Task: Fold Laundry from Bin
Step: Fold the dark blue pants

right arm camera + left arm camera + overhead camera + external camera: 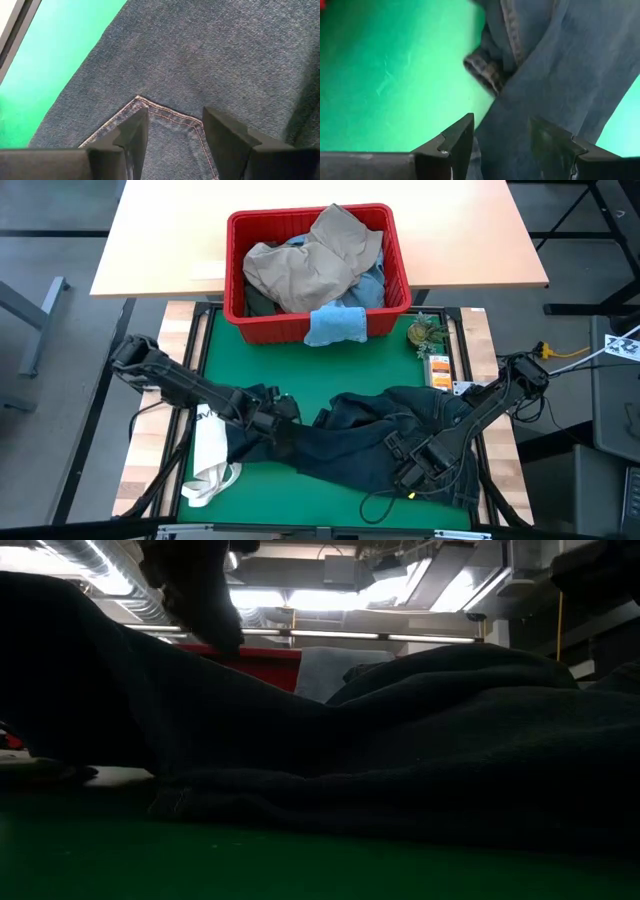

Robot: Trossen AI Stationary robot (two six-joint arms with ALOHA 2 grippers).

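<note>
Dark navy jeans [370, 435]: spread on the green worktop [330, 370]. Left gripper [502, 145] and right gripper [175, 135]: fingers apart, poised over denim, gripping nothing. Red bin [395, 242]: behind, holding remaining laundry [310, 265].

The bin [318, 275] stands at the far edge of the mat [300, 365], with a heap of laundry [312, 265] in it and a small cloth [335, 326] hanging over its near rim. On the near side of the bin, well apart from it, a pair of jeans [390, 435] lies spread across the mat, and a tote bag [210, 460] lies on the mat's left part, just beside the jeans. The left gripper [283, 423] sits over the jeans' left end and the right gripper [408, 473] over their right part, while a small cluttered object [428, 333] lies just right of the bin's near right corner.
</note>
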